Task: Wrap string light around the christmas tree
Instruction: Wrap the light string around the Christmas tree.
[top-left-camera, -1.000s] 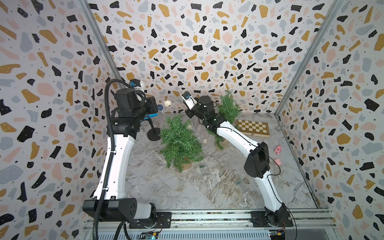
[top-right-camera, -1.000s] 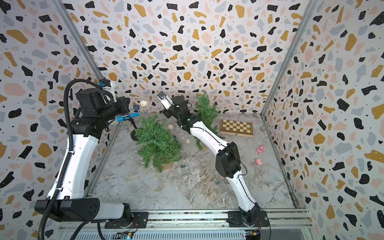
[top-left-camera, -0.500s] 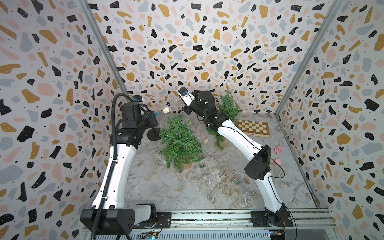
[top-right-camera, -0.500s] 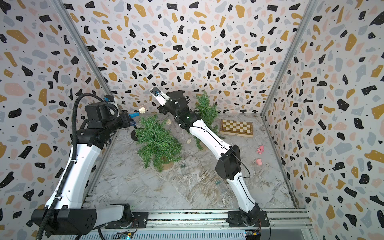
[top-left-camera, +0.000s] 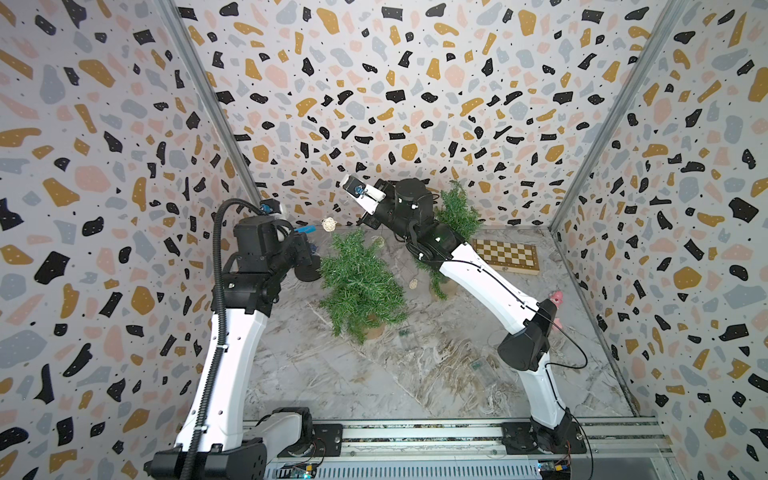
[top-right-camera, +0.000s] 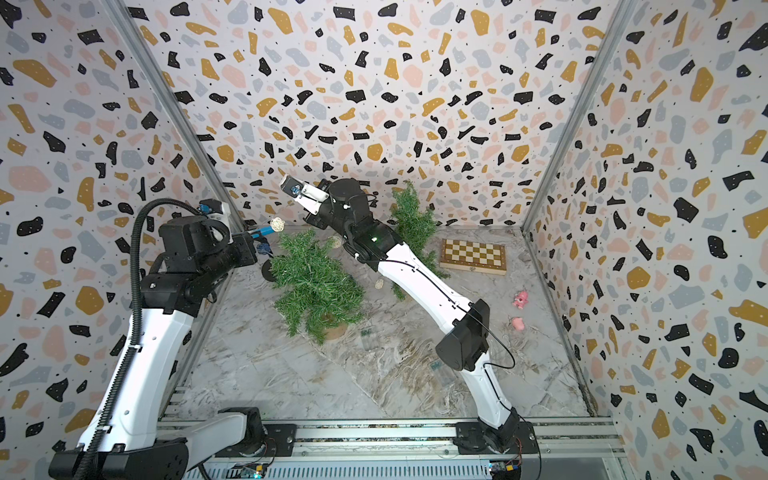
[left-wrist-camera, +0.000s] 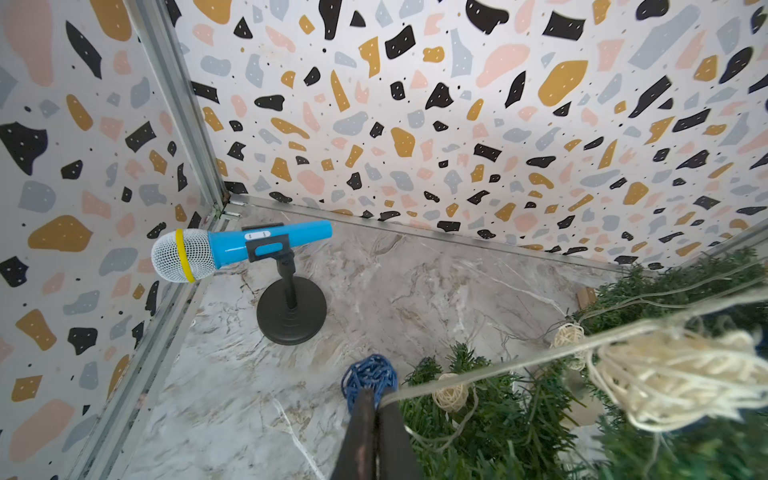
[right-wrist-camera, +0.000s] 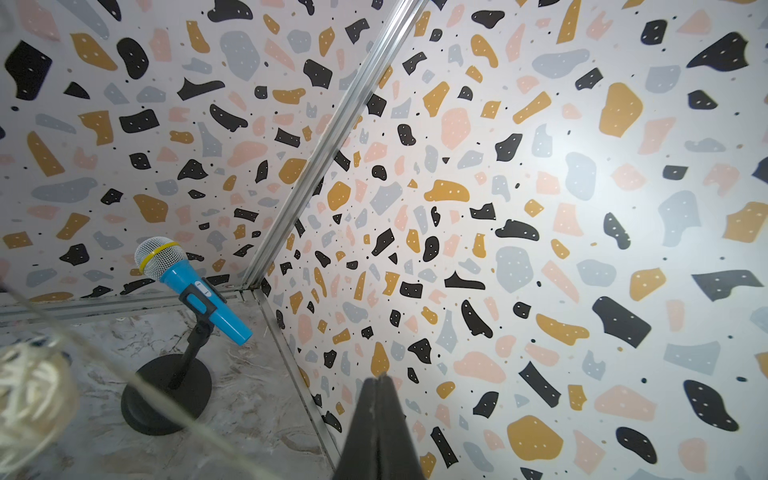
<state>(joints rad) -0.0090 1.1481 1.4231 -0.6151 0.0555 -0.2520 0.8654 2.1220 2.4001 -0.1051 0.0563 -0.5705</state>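
One string light (left-wrist-camera: 451, 397), clamped in left gripper (left-wrist-camera: 376, 400) | microphone label (left-wrist-camera: 257, 235) unreadable

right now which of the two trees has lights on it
The nearer tree beside the microphone stand, with pale balls on it; the other tree stands by the chessboard.

You have no readable text to go on here — the small white switch plate (left-wrist-camera: 258, 235) on the blue microphone (left-wrist-camera: 226, 249) bears marks too tiny to make out
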